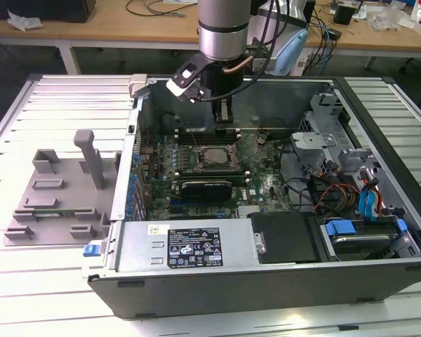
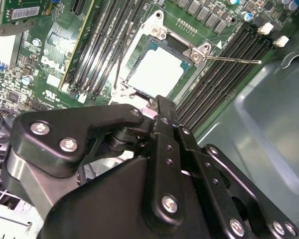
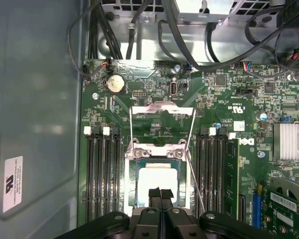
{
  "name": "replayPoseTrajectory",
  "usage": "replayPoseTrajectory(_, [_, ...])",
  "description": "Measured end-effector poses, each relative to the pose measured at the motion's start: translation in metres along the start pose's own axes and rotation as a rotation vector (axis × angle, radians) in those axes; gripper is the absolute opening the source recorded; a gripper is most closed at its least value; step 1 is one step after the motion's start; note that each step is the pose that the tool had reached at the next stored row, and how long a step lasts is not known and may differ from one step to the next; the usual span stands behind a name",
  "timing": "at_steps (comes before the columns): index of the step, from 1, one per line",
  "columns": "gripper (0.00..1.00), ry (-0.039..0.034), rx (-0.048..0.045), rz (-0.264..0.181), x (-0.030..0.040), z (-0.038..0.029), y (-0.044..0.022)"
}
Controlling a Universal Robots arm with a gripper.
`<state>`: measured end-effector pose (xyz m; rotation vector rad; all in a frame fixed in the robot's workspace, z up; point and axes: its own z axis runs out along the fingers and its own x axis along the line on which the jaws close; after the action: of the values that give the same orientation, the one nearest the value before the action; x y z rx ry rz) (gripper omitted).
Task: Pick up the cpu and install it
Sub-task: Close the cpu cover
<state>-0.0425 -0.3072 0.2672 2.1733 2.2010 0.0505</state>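
Fixture blocks (image 1: pixel 56 196), grey, stand at the exterior view's left; further right, inside the open computer case (image 1: pixel 266 295), the gripper (image 1: pixel 224 128) hangs with fingers (image 3: pixel 153 195) pressed together just above the cpu (image 3: pixel 157 179), which lies flat in its socket (image 3: pixel 154 148)

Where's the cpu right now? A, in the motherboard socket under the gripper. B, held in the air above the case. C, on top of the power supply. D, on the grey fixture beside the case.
A: in the first wrist view the cpu lies flat in the socket on the motherboard, with the shut gripper just over its edge.
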Motion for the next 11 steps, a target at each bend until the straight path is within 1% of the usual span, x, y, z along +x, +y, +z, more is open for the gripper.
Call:
replayPoseTrajectory(1, [0.11, 0.0, 0.0, 0.0, 0.0, -0.0007, 0.0])
replayPoseTrajectory(8, [0.11, 0.0, 0.0, 0.0, -0.0001, -0.011, 0.0006])
replayPoseTrajectory(11, [0.11, 0.0, -0.0001, 0.0, -0.0002, -0.0135, 0.0008])
